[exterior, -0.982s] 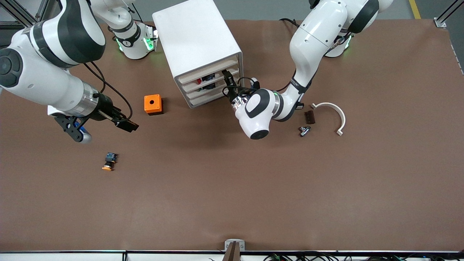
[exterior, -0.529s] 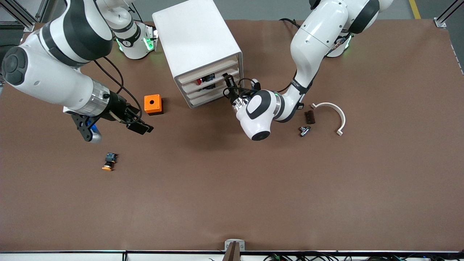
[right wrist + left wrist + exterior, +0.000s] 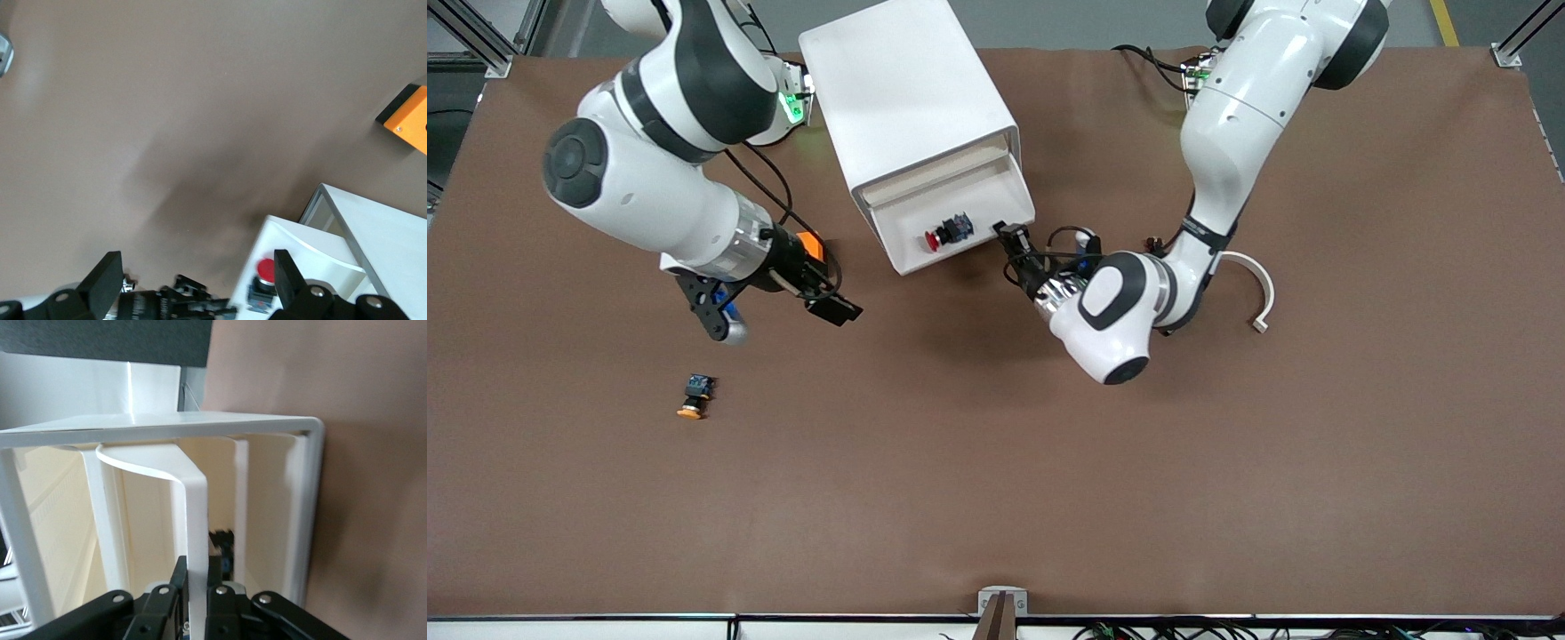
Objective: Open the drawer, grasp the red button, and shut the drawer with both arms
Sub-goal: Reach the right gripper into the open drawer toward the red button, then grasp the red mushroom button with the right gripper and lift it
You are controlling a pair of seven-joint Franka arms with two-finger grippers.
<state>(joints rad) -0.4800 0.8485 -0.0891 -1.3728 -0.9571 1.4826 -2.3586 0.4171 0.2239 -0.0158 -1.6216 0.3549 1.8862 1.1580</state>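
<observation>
The white cabinet (image 3: 911, 98) has one drawer (image 3: 903, 244) pulled out toward the front camera. The red-capped button (image 3: 946, 234) lies in it, its blue block toward the left arm's end. My left gripper (image 3: 1014, 242) is shut on the drawer's front lip (image 3: 197, 520); in the left wrist view my left gripper (image 3: 197, 577) clamps that white strip. My right gripper (image 3: 831, 307) is open and empty over the table beside the drawer, toward the right arm's end. In the right wrist view the button (image 3: 266, 270) and drawer (image 3: 300, 250) are at the lower right, by the right-hand finger.
An orange cube (image 3: 811, 244) sits partly hidden under my right wrist; it also shows in the right wrist view (image 3: 408, 120). An orange-capped button (image 3: 694, 396) lies nearer the front camera. A white curved bracket (image 3: 1254, 280) lies by my left arm.
My left gripper has pulled the drawer out toward the front camera, uncovering the red button. My right arm has swung toward the cabinet, over the orange cube.
</observation>
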